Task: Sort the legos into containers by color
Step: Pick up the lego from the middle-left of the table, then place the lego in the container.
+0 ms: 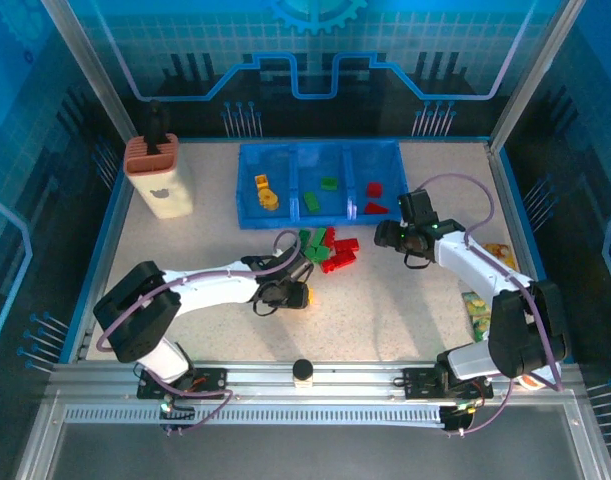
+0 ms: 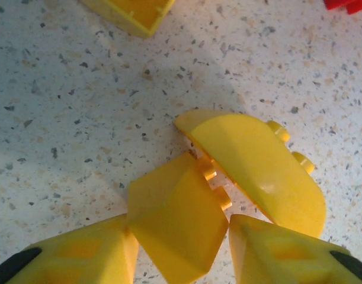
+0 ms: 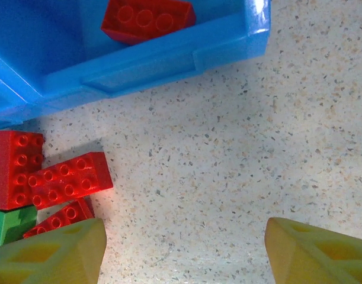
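Pinched a yellow brick (image 2: 169,207) on the table (image 2: 80,118) with the left gripper (image 2: 179,234), against a curved yellow piece (image 2: 258,171). Held the right gripper (image 3: 183,236) open over bare table just beside the bin (image 3: 169,56), near red bricks (image 3: 62,180). Found yellow legos (image 1: 268,198) in the bin's left compartment, green ones (image 1: 328,184) in the middle, red ones (image 1: 374,188) in the right, and a red-green heap (image 1: 327,250) just before it.

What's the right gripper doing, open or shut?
Open: the right gripper has its fingers wide apart with nothing held between them.
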Available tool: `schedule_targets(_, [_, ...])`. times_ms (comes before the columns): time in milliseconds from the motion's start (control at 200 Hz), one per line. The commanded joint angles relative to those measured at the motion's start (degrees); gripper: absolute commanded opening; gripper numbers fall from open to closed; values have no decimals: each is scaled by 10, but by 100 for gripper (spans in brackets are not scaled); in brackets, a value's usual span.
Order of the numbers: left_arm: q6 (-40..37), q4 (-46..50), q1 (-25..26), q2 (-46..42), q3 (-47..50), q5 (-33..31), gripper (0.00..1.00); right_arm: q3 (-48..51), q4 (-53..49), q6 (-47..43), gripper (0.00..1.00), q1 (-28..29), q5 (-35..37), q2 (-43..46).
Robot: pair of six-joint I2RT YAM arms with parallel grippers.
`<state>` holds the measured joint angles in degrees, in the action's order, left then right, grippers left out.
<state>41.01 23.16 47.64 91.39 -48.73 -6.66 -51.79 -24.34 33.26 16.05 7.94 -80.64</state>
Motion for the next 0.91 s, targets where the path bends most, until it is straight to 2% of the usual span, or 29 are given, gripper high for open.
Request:
schedule_targets(0, [6,9,4,10,-15,-21,38,9,10,9,72,-6,-4,19])
schedule_targets(145, [5,24,4,1,-17,-39,32,11,9,13,72,-5,-7,28])
schedule_targets(495, [-17,72,-4,-54,-42,-88,30,51,5,21,72,-3,-13,57])
schedule_targets(690, [-52,77,-69,-93,-65,-77,30,73,4,21,72,0,-14,76])
schedule_targets(900, [-94,77,-141,-94,-113,-68,30,92,0,26,72,9,-15,94])
